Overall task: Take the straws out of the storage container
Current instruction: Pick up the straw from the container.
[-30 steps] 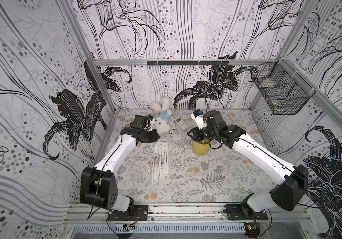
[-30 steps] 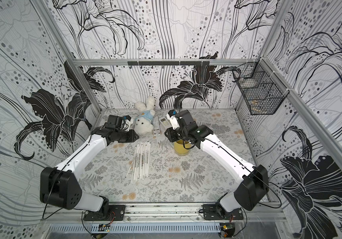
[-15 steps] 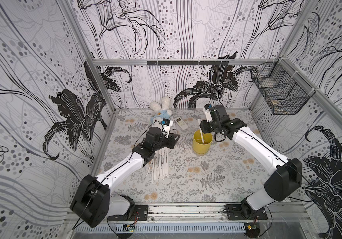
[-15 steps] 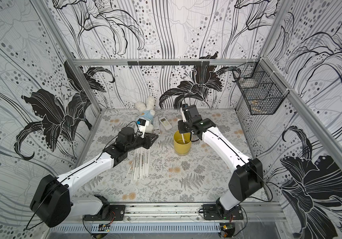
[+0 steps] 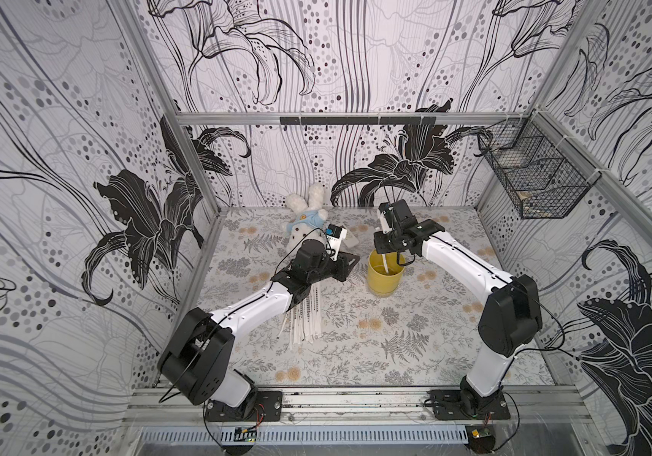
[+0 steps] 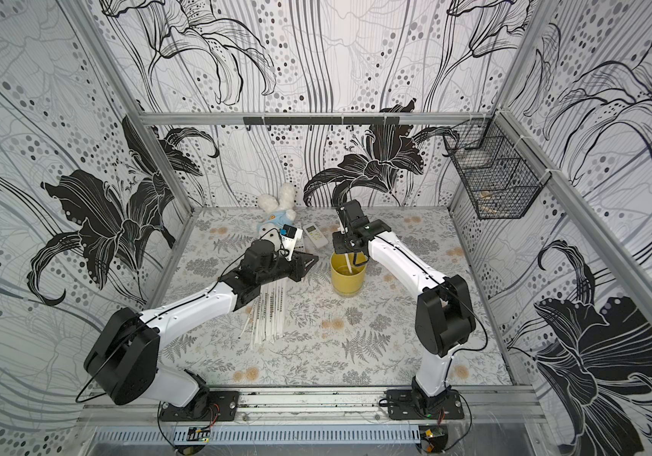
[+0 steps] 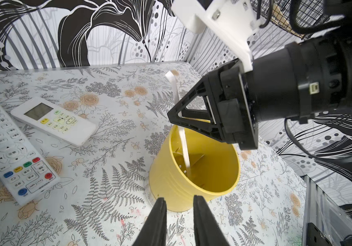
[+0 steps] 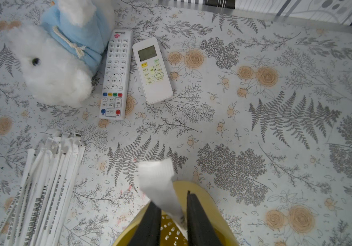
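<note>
Quick look at the setup. The yellow cup [image 5: 385,278] sits upright a bit behind the middle of the table [image 5: 415,355]. One straw [image 7: 184,140] stands in it, poking well above the rim with a bent top end.

The right gripper [image 7: 174,117] hangs right over the cup mouth with its jaws apart, one on each side of that straw. The right wrist view shows a sliver of daylight between the straw and one jaw, so it isn't pinched.

The left gripper [image 7: 178,198] is high and spread with nothing in it. Its tips are up and away from the cup's wall on the left arm's side. They don't touch it.

The pile of straws [image 5: 306,320] lies flat to the left of the cup, partly under the left forearm [image 5: 253,306]. The front ends of the pile fan out a little. A strip of bare tablecloth runs between pile and cup.

In front of the cup and off to its right it's open cloth all the way to the front rail and the right wall.

Toward the back wall, the long remote [image 8: 115,74] and short remote [image 8: 152,70] lie side by side. The plush rabbit [image 8: 53,64] is pressed against the long one.

The wire basket [image 5: 537,177] hangs up on the right wall, well apart from both arms.
</note>
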`<action>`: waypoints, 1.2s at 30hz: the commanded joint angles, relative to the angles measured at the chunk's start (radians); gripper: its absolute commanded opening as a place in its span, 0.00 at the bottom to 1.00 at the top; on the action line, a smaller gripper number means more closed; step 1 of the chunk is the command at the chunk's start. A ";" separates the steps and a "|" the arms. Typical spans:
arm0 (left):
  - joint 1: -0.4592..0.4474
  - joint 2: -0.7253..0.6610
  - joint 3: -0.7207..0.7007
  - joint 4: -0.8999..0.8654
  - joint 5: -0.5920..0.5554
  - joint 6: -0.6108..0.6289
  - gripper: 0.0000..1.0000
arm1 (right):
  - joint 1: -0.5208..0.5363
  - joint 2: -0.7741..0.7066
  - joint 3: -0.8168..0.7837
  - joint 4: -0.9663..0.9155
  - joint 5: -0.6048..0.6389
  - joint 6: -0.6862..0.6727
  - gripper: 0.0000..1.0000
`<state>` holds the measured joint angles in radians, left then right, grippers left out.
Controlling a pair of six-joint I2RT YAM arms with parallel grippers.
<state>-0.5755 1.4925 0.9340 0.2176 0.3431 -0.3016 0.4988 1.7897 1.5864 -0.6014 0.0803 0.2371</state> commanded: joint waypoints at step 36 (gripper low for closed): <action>-0.024 -0.510 0.051 -0.545 -0.316 0.040 0.27 | 0.230 -0.276 0.134 -0.050 -0.293 0.100 0.02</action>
<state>-0.5949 1.0077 0.9600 -0.1734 0.1150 -0.2382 0.7238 1.4319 1.7184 -0.6556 -0.0307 0.3012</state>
